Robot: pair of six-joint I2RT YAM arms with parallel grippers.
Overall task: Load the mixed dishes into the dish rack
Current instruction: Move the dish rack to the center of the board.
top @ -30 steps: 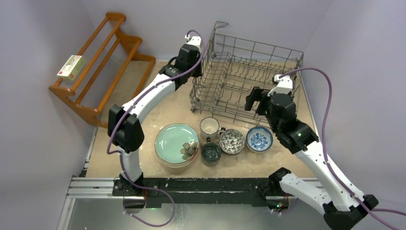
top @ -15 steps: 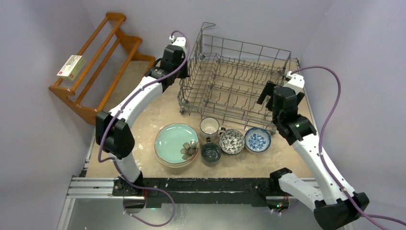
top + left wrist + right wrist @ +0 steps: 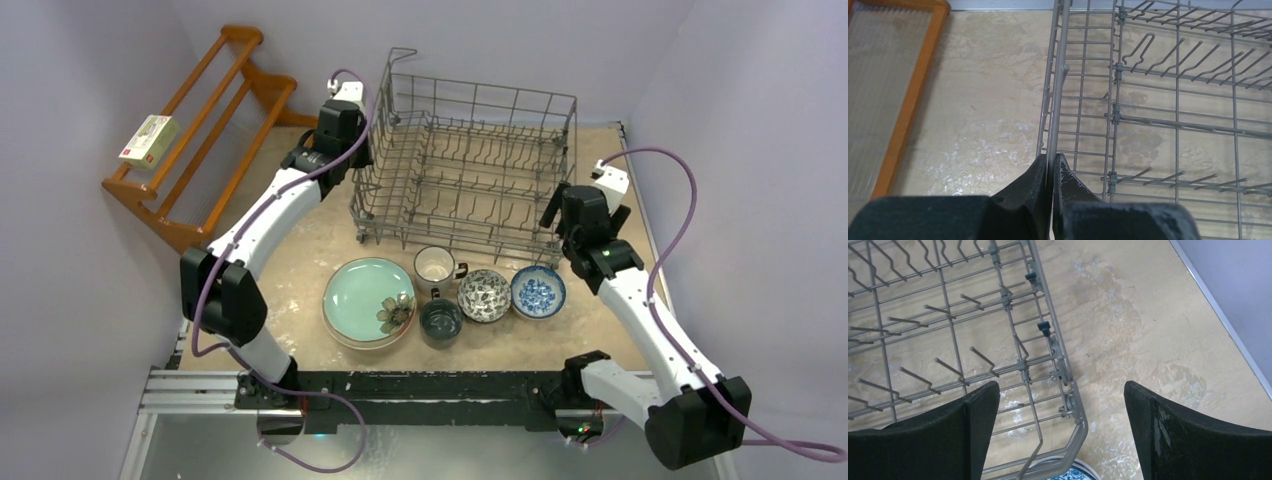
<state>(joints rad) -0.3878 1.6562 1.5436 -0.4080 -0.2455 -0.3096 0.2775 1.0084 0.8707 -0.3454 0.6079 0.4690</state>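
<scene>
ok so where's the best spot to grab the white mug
Probably its rim, from straight above, one finger inside. The white mug stands upright with its mouth open, and its handle points right at the patterned bowl. The left rim, towards the low mint green plate, looks freest.

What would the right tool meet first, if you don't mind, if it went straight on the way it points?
Probably the corner rail of the dish rack, which sits between the fingers of the open right tool; depth is unclear, so it may slip past onto the table beside it.
</scene>
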